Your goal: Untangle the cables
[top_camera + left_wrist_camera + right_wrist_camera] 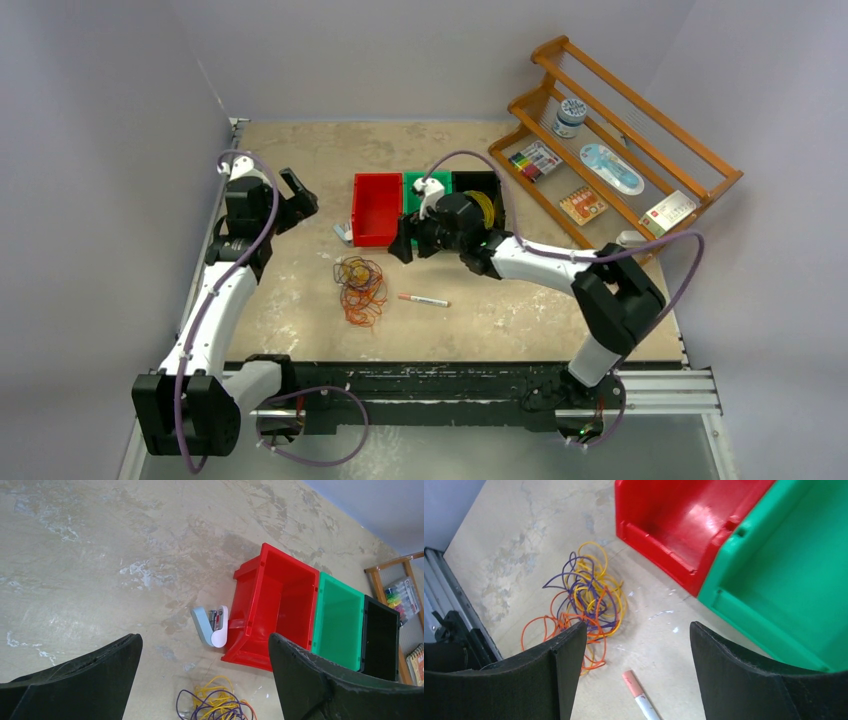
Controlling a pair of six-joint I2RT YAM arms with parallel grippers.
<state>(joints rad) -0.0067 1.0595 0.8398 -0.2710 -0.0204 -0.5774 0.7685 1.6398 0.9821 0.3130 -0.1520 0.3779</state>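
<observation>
A: Where are the cables point(360, 288) found?
B: They are heaped on the bench point(300, 150), just near of the red bin point(377, 208) and left of the marker pen point(424, 300), touching neither.
A: How is the heap laid?
B: Its long axis is run near to far. Yellow and purple loops are gathered at the far end, orange ones at the near end. No single pointing direction can be given.
A: How is it expected to handle?
B: Light, limp, springy strands are judged likely, and a smooth jacket may slip. An outlying orange loop at the near edge is best pinched, being least crossed.
A: And the claws?
B: The left claw point(204, 637) and the right claw point(638, 626) are both spread wide, with nothing held.
</observation>
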